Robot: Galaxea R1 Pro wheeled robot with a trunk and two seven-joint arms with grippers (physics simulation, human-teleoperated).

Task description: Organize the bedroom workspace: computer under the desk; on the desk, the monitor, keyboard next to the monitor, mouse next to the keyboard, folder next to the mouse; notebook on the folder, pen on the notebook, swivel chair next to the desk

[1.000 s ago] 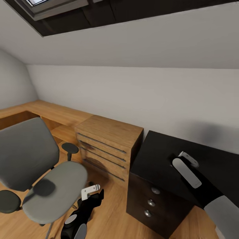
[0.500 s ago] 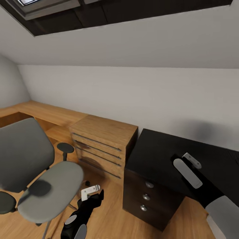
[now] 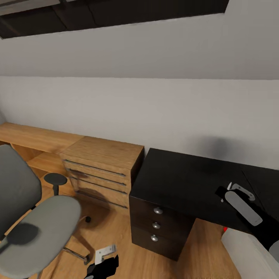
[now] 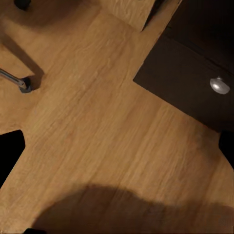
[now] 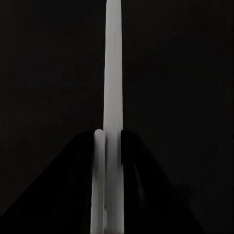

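Observation:
The grey swivel chair (image 3: 42, 228) stands at the left on the wood floor, and its seat is bare. The black desk (image 3: 186, 178) with its drawer block (image 3: 157, 224) is at the right. My right gripper (image 3: 237, 190) hovers over the desk's top near the right edge. In the right wrist view it (image 5: 111, 134) is shut on a slim white rod, the pen (image 5: 113, 73), against the black top. My left gripper (image 3: 106, 257) hangs low over the floor, open and holding nothing (image 4: 117, 151). A pale box with a red light (image 3: 224, 229), likely the computer, shows below the desk edge.
A low light-wood drawer unit (image 3: 100, 166) stands against the white wall between the chair and the desk, with a wood shelf (image 3: 35, 137) running on to the left. A chair castor (image 4: 24, 87) rests on the floor near my left gripper. A sloped ceiling hangs overhead.
The camera has swung to the right, so the chair and the wood unit now sit further left in the picture. My left gripper shows lower in the picture. The right gripper stays over the desk.

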